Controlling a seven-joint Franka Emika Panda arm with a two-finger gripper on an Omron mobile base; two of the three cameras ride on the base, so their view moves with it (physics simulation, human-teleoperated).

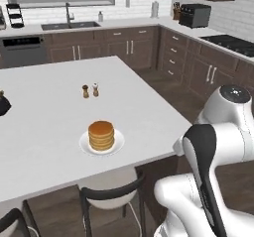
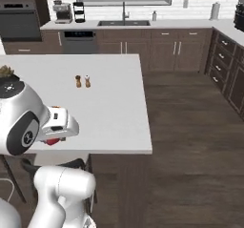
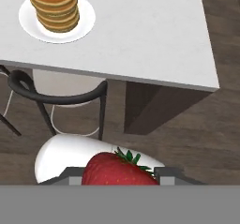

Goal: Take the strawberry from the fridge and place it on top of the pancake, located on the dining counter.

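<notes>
Clamped between the pincer's [image 3: 119, 178] two finger tips [image 3: 75, 181] is the strawberry [image 3: 117, 170], red with green leaves at its top, sitting at the very bottom of the hand view; the jaws stand about the fruit's width apart, pressed against the fruit on both sides. In the right base view the same red fruit [image 2: 52, 140] peeks out just under the white hand, which hangs off the near edge of the dining counter [image 2: 109, 112], not over it.

Going left to right in the left base view: a dark object [image 1: 4, 104] sits at the counter's far left edge (too cut off to tell what it is), then two small shakers [image 1: 90, 90] stand side by side near the middle of the white top, and nearer the front edge the pancake [image 1: 101, 135] stack rests on its white plate [image 1: 117, 145]. A black-backed chair [image 1: 111, 194] with a white seat is tucked under the counter edge just below the plate. Farthest right, the arm [image 1: 213, 156] rises folded, its white elbow joint high and the dark-trimmed forearm sloping downward toward the floor side of the counter.

From the hand view, the camera looks down and forward: the pancake [image 3: 54, 5] and plate lie at upper left on the counter [image 3: 150, 35], well apart from the held strawberry, with the chair back [image 3: 61, 96] between them.
</notes>
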